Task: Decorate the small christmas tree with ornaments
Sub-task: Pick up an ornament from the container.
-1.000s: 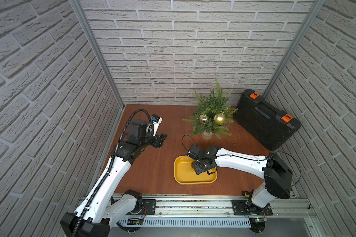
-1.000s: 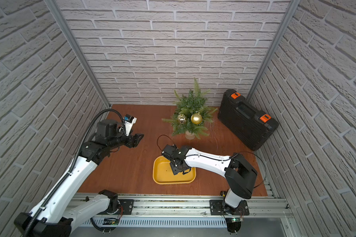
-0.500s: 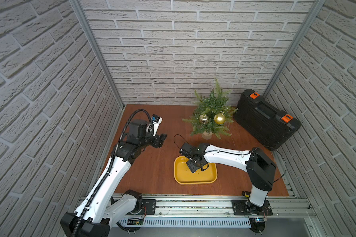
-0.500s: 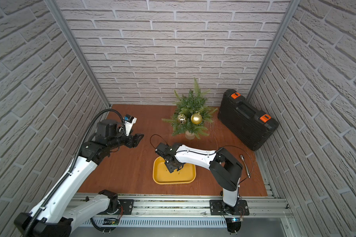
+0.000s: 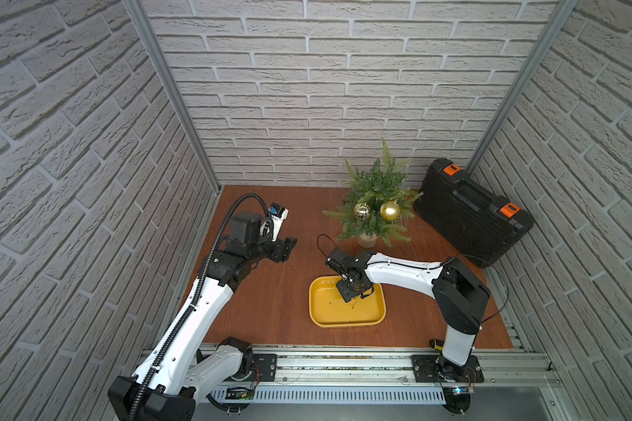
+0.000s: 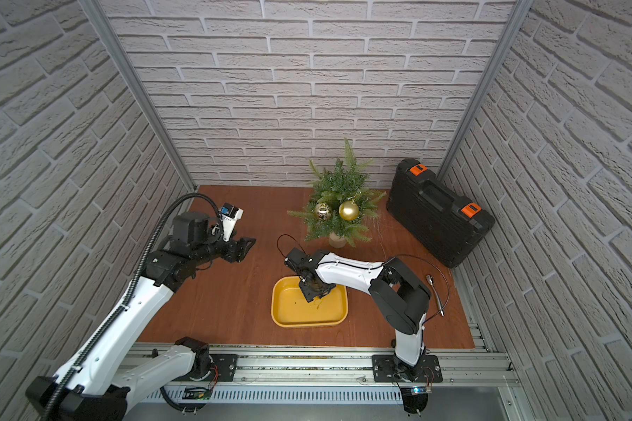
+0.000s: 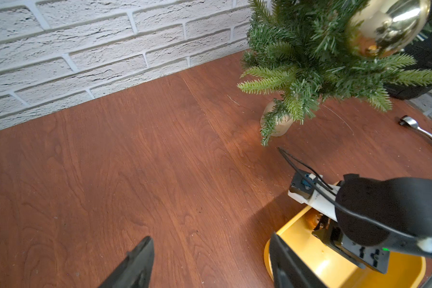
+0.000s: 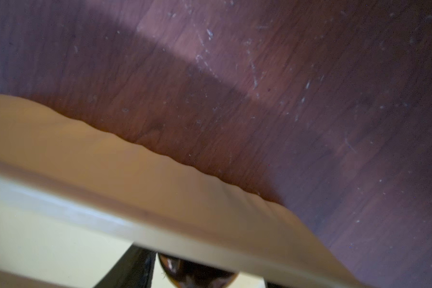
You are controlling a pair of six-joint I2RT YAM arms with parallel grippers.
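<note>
Where both top views look down on the brown surface (image 5: 270, 310), the tree (image 5: 376, 197) is seen standing upright in its cream pot (image 5: 366, 240) near the back wall, right of centre. Two baubles are hung on its front: a mirror bauble (image 5: 362, 212) and, just beside it, a satin bauble (image 5: 390, 210). A yellow tray (image 5: 320, 317) is set near the front edge, apart from the pot. The right tool (image 5: 351, 293) is held down inside the tray, at its far side. The left tool (image 5: 288, 249) is held above the surface, away from tree and tray. A black case (image 5: 471, 215) is laid beside the tree, by the right wall.

In the left wrist view, the left tool's fingers (image 7: 137, 264) are shown spread apart with nothing between them. The mirror bauble is seen among the branches, and a wrench (image 7: 424, 134) is laid on the surface, apart from the pot.

In the right wrist view, a dark bauble (image 8: 195, 274) is glimpsed between the right tool's fingers (image 8: 132, 269), past the tray's blurred rim. The fingers are parted, but most of the grip is hidden, so whether the bauble is clamped cannot be told.
</note>
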